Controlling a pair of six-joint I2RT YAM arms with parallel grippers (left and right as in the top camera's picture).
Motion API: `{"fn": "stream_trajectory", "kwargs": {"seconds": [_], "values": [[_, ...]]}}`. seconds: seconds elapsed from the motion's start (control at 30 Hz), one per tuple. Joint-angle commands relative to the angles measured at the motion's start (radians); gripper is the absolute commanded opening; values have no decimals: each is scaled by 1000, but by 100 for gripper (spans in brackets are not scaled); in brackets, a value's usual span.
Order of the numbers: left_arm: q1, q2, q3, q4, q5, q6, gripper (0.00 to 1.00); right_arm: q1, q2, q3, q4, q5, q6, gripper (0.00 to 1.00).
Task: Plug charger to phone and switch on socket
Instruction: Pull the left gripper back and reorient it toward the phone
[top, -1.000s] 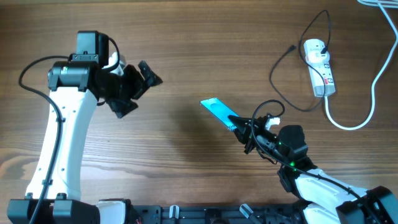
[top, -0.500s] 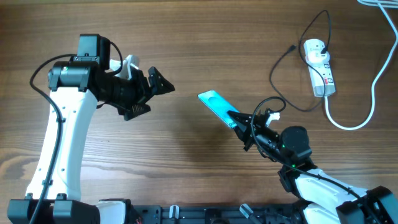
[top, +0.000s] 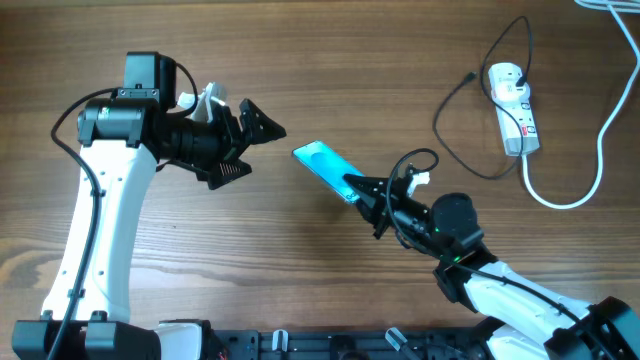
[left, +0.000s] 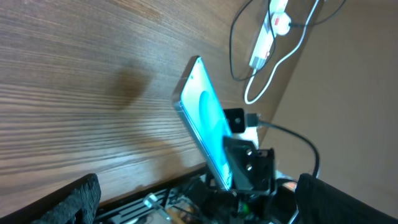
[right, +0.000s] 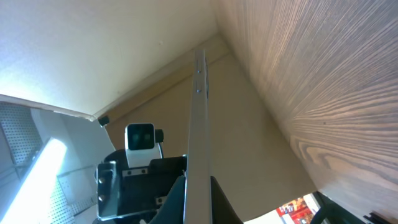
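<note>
The right tool (top: 362, 190) is pressed together on the near-right end of the phone (top: 320, 165), holding it clear of the worktop (top: 330, 60) over the middle, a little toward the near edge. The left tool (top: 265, 150) hangs just beyond the phone's free end with its jaws spread wide and nothing between them. The phone's long axis runs on a diagonal, from the gripped end toward the far-left corner, so the free end points at the left tool. The screen faces up and is tilted, and the right wrist view sees the phone (right: 198, 112) nearly edge-on. The charger (top: 438, 128) lies slack by the far-right corner next to the socket (top: 513, 110), well apart from the phone. The main risk is the hold: only a short stretch of one end is pinched, so any knock from the left tool could swing the phone about that pinch or slide it out onto the worktop. If the left tool closes off-centre, it could twist the phone between the two tools. Which end carries the port cannot be told; if it sits inside the right tool, the plug would have no way in until the hold is changed.
</note>
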Motion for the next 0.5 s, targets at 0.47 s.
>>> {"fn": "stream_trajectory", "kwargs": {"seconds": [0.47], "values": [[177,-249,-167,-84,-83,-14,97,35,-3,35,-103,95,-77,4]]}}
